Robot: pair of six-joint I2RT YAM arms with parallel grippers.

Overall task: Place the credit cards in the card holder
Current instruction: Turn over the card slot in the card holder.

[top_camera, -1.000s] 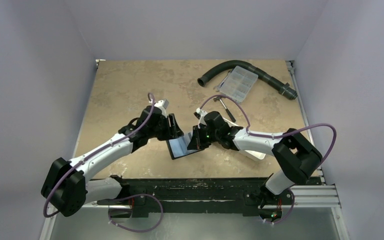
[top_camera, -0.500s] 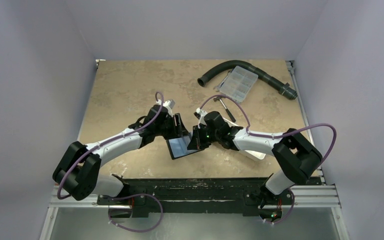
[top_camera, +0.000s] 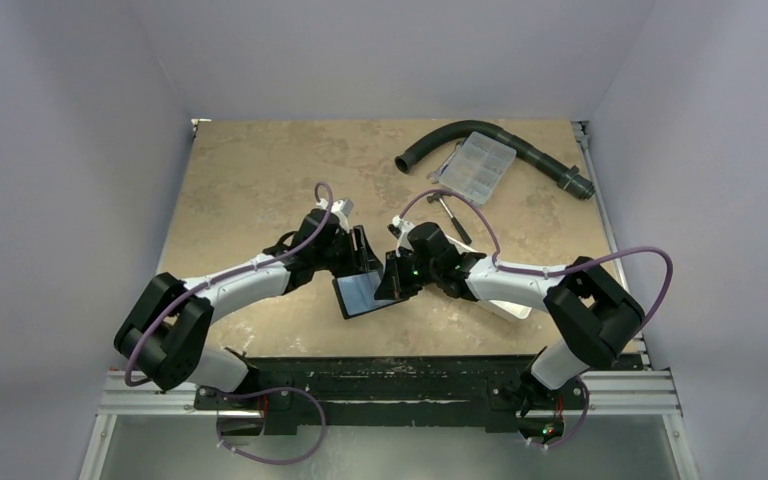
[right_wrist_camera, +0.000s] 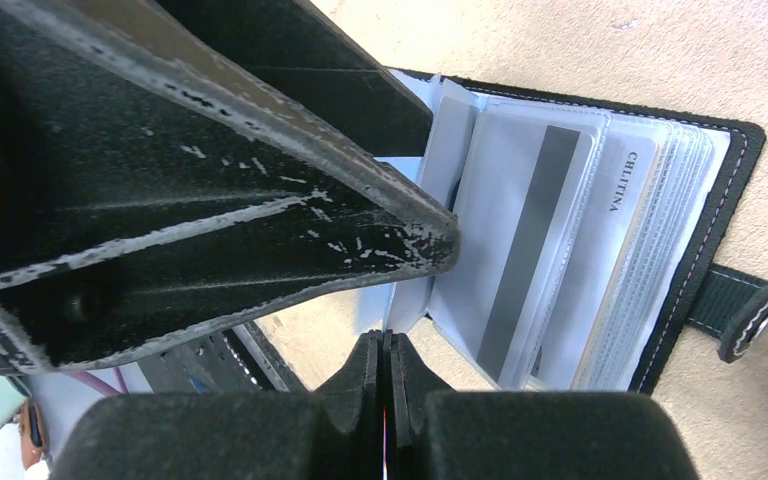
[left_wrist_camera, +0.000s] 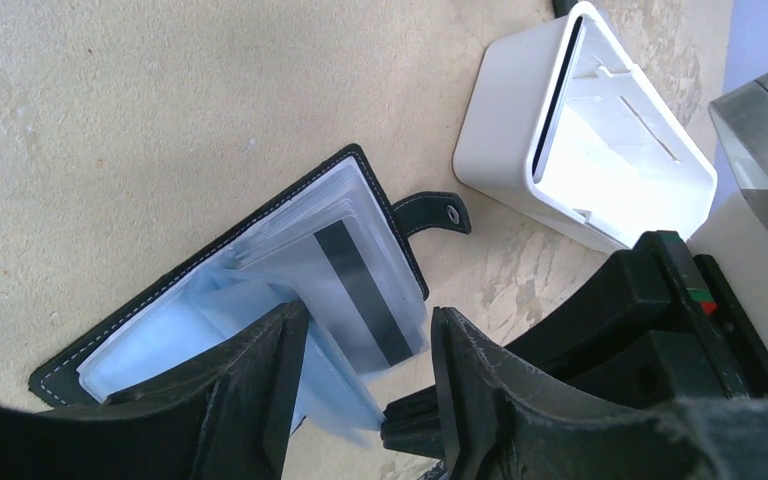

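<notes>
The card holder [top_camera: 358, 296] lies open on the tabletop [top_camera: 250, 180], between the two arms and toward the near edge, its clear sleeves fanned upward and its snap strap [left_wrist_camera: 435, 212] sticking out from one side. A card with a dark magnetic stripe [left_wrist_camera: 360, 290] sits in the topmost sleeve. The left pincer [top_camera: 363, 262] hangs right over the holder with its fingers [left_wrist_camera: 250, 390] spread, straddling the loose edge of the sleeves; it grips nothing that can be made out. The right pincer [top_camera: 390, 278] comes at the holder from the opposite side, its jaws pressed together with their tips at the edge of a pale sleeve (whether a sleeve is caught between them cannot be told). A white rectangular tray [left_wrist_camera: 520, 150] stands just beside the holder, on its strap side. Well beyond the holder, toward the far right corner, rest a curved black hose [top_camera: 440, 135] and a clear compartment box [top_camera: 475, 165], touching each other.
</notes>
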